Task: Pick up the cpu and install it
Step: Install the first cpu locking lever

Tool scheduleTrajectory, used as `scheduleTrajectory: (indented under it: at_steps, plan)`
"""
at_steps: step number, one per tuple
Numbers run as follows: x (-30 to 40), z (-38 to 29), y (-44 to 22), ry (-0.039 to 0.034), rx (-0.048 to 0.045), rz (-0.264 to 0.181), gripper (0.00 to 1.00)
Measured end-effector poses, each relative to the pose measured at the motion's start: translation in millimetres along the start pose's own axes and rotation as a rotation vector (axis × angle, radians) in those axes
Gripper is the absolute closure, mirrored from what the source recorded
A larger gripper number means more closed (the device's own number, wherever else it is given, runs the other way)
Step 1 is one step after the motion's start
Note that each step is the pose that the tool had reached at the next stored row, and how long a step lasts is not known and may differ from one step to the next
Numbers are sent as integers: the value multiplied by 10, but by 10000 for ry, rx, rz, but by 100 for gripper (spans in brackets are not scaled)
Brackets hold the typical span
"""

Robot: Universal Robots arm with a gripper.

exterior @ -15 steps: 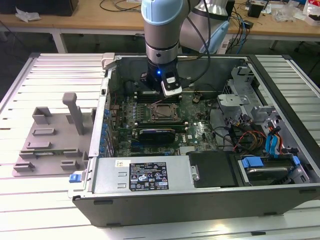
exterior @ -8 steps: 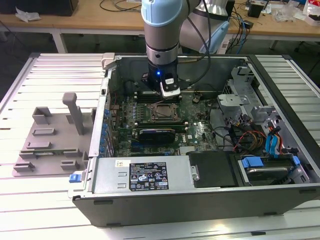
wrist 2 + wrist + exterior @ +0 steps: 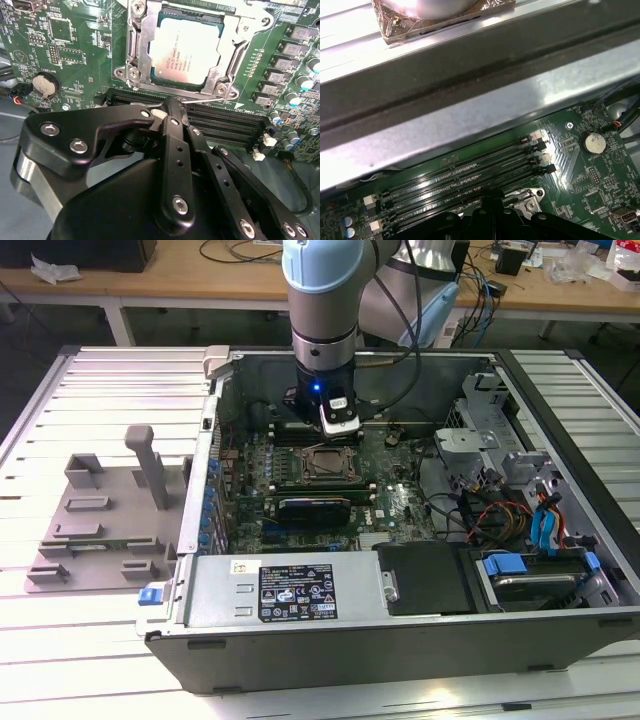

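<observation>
Gripper [image 3: 172,107] with fingers drawn together, nothing between them, poised over the memory slots [image 3: 225,122] just beside the socket [image 3: 137,45]. Cpu [image 3: 186,47] seated flat in that socket, silver top up, square, edges in line with the metal frame. Motherboard [image 3: 400,495] lying inside the open computer case [image 3: 330,630]. Grey fixture plate [image 3: 100,530] on the slatted table [image 3: 60,660], at the exterior view's left. Wooden bench [image 3: 180,275] behind.
</observation>
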State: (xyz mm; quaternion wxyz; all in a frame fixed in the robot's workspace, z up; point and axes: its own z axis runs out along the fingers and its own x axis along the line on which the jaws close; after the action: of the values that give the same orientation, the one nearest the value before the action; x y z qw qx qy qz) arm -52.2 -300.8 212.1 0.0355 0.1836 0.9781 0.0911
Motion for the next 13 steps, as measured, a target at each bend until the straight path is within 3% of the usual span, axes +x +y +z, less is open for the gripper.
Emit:
scheduleTrajectory:
  at_steps: [13]
  plan:
    - [12,-23,29,7,-21,12,89]
